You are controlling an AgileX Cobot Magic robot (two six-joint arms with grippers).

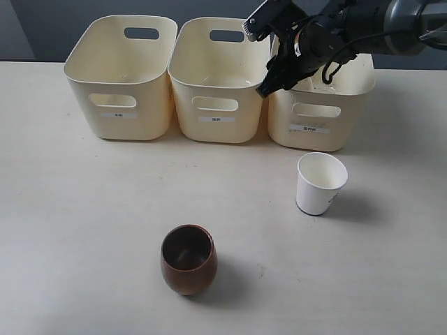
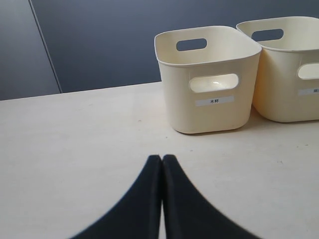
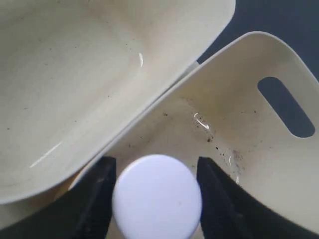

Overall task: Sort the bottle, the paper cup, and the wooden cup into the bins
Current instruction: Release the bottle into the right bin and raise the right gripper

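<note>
The bottle shows only as its white cap [image 3: 157, 196], seen end-on between the black fingers of my right gripper [image 3: 157, 164], which is shut on it. In the exterior view that gripper [image 1: 269, 85] hangs over the left rim of the right bin [image 1: 321, 105], beside the middle bin [image 1: 216, 91]; the bottle's body is hidden there. The white paper cup [image 1: 321, 183] stands upright on the table in front of the right bin. The dark wooden cup [image 1: 188, 258] stands upright nearer the front, left of centre. My left gripper [image 2: 162, 157] is shut and empty, low over the table.
The left bin [image 1: 119, 84] stands at the back left, and it faces the left wrist view [image 2: 209, 84] with a small label. All three bins sit side by side, touching. The table [image 1: 70, 209] is pale, with a dark wall behind.
</note>
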